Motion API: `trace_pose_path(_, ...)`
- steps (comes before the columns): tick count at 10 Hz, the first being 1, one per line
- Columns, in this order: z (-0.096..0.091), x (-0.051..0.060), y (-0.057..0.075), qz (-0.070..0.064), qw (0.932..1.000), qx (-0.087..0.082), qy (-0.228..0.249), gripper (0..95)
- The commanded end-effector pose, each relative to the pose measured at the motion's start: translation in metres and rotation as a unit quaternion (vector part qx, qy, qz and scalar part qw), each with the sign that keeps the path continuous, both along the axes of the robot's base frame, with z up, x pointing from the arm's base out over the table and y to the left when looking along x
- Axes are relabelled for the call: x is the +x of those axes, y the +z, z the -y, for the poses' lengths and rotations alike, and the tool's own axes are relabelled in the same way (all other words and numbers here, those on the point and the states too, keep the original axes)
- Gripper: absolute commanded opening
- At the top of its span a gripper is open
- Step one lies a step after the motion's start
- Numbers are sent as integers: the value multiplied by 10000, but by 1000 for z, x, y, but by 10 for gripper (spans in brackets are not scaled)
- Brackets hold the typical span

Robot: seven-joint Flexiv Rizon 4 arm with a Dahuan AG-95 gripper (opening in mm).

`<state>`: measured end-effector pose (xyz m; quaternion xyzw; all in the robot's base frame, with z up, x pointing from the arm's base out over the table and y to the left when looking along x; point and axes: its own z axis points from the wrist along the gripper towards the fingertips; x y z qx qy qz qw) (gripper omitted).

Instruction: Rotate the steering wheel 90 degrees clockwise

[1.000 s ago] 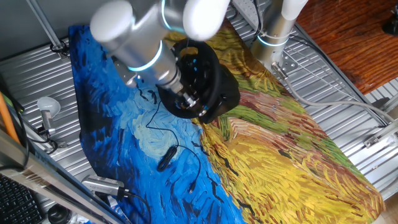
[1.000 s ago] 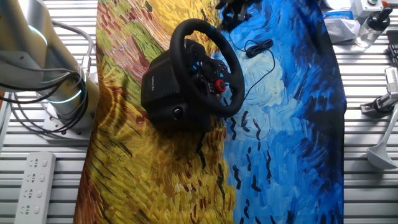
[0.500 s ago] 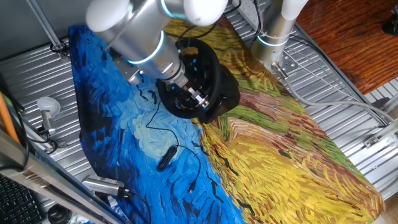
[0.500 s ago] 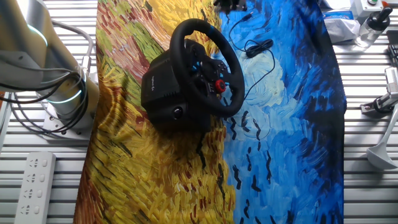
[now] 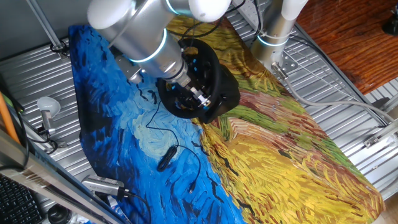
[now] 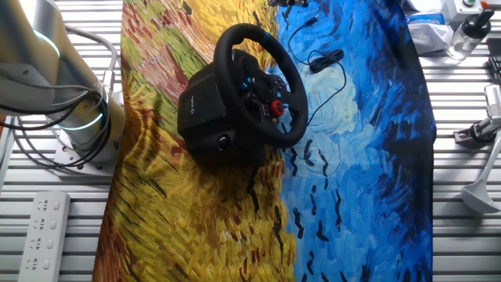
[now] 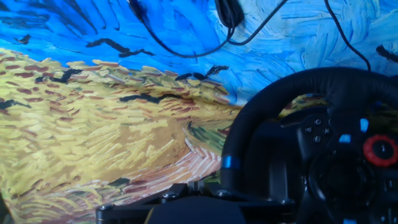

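Note:
The steering wheel (image 5: 214,67) is black with a thick rim and stands on its bulky base on the painted cloth. In the other fixed view, the steering wheel (image 6: 290,78) faces the blue half of the cloth, with a red knob (image 6: 277,108) on its hub. My gripper (image 5: 199,98) hangs in front of the wheel's face, apart from the rim. Only the gripper's (image 6: 286,2) lower end shows at the top edge there. In the hand view the rim (image 7: 273,93) and red knob (image 7: 379,149) lie to the right. The gripper (image 7: 194,185) is shut and holds nothing.
A small black device (image 5: 165,158) on a thin cable lies on the blue cloth in front of the wheel (image 6: 327,59). The arm's base (image 6: 74,117) stands beside the yellow cloth. A power strip (image 6: 43,227), a bottle (image 6: 470,31) and metal clamps (image 6: 481,129) lie around the cloth's edges.
The gripper has drifted a little across the wheel's face and has slid almost out of the top of the other fixed view. The wheel has not visibly turned.

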<state>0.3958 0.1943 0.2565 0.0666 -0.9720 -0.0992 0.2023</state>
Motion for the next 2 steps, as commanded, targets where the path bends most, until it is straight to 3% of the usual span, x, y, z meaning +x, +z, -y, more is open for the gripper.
trace_pose_path(1, -3, -5, 4, 65, 10000, -5, -37, 0)
trace_pose_path(2, -3, -6, 5, 63, 9999, -23, -76, 0)
